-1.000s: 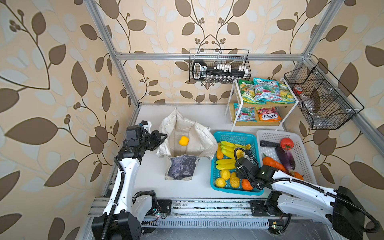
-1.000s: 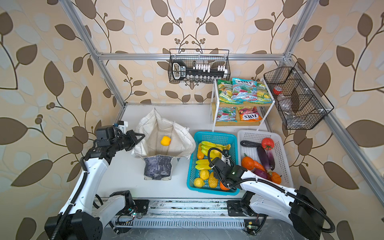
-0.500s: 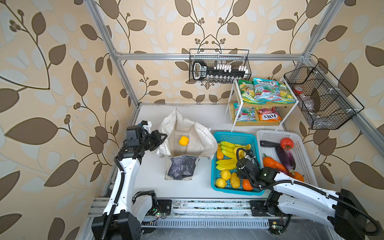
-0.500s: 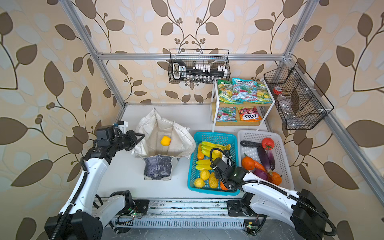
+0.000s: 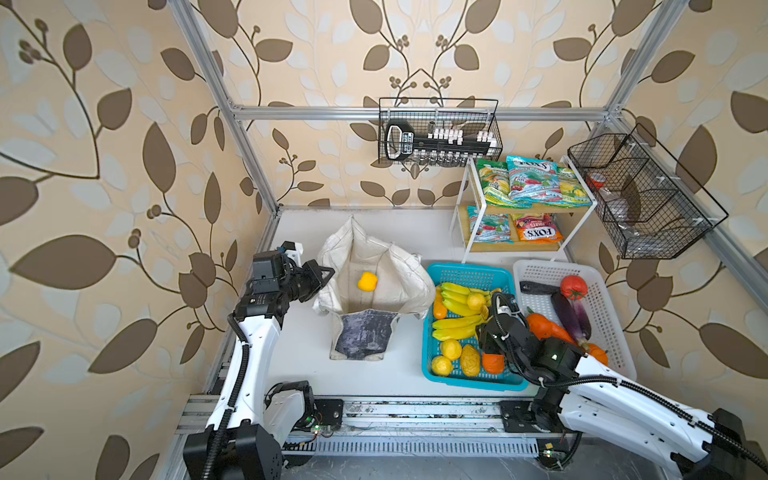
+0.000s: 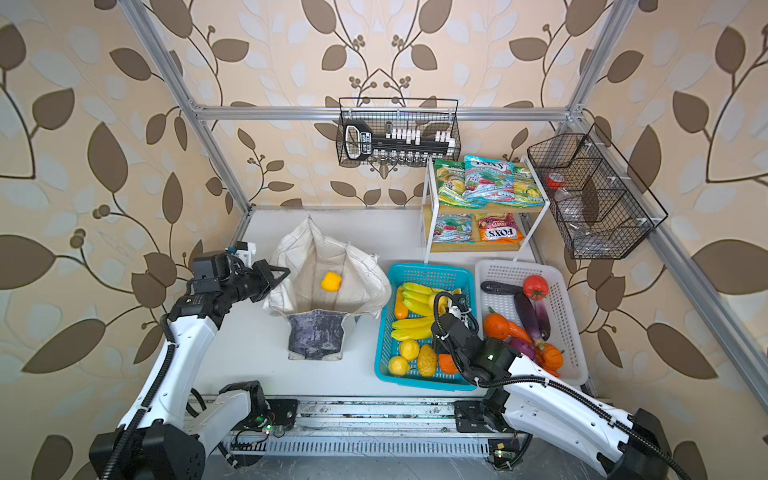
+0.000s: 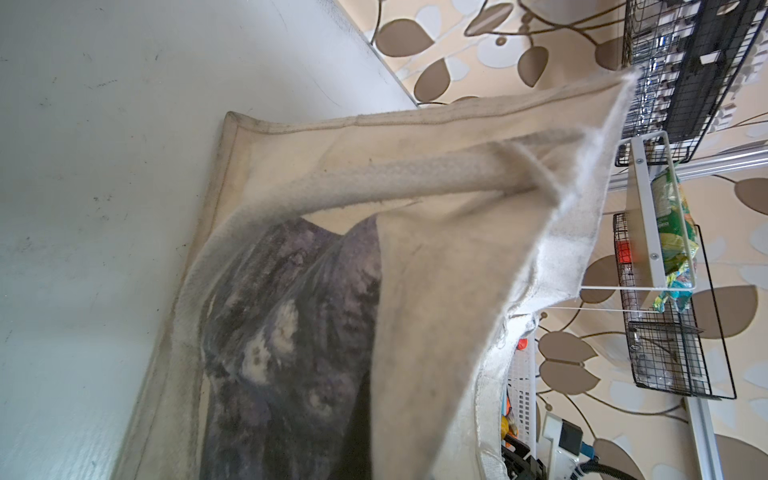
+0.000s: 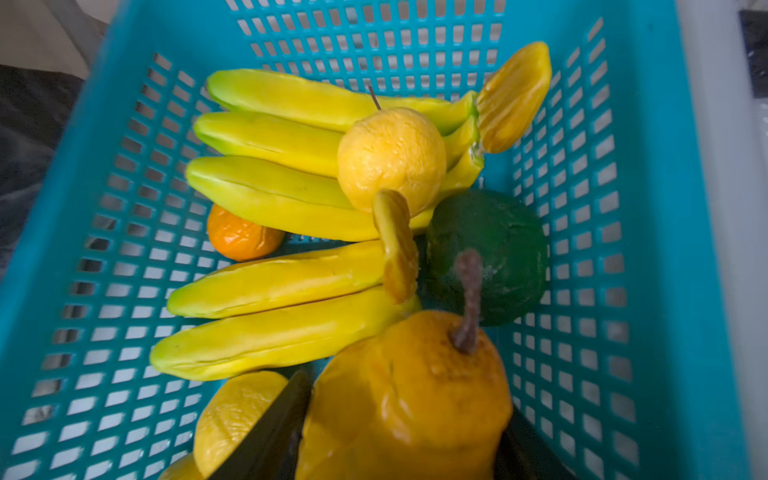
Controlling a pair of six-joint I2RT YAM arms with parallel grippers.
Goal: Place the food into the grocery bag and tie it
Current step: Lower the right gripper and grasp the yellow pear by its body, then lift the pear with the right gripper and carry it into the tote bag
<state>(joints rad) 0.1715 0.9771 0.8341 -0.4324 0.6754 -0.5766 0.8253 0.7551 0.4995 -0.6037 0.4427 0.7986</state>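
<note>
The left arm [image 5: 253,345] rises from the front rail, bends at the elbow and reaches level toward the bag [image 5: 399,266]. The left end effector [image 5: 323,275] is open beside the bag's left rim. In the left wrist view a white handle [image 7: 374,183] arcs across the fabric above the grey print [image 7: 282,332].

The right arm [image 5: 615,390] lies low from the front right corner, its wrist bent down into the blue basket [image 5: 469,269]. The right end effector [image 8: 405,409] stands about half open, with its dark fingers [image 8: 270,428] pressed to either side of an orange pear [image 8: 415,361]. I cannot tell whether the pear is off the basket floor. Beyond it lie bananas [image 8: 282,174], a lemon [image 8: 390,158] and a dark green fruit [image 8: 498,249].

The bag stands open on the white table [image 5: 303,353], with one yellow pepper [image 5: 368,281] on its bottom. The blue basket sits just beside it on the right, and next to that is a white basket [image 5: 540,266] of vegetables. At the back right a white shelf [image 5: 465,216] carries packets [image 5: 532,183] on two levels. Wire baskets [image 5: 440,104] hang from the aluminium frame [image 5: 311,111]. Leaf-patterned wallpaper covers every wall.
</note>
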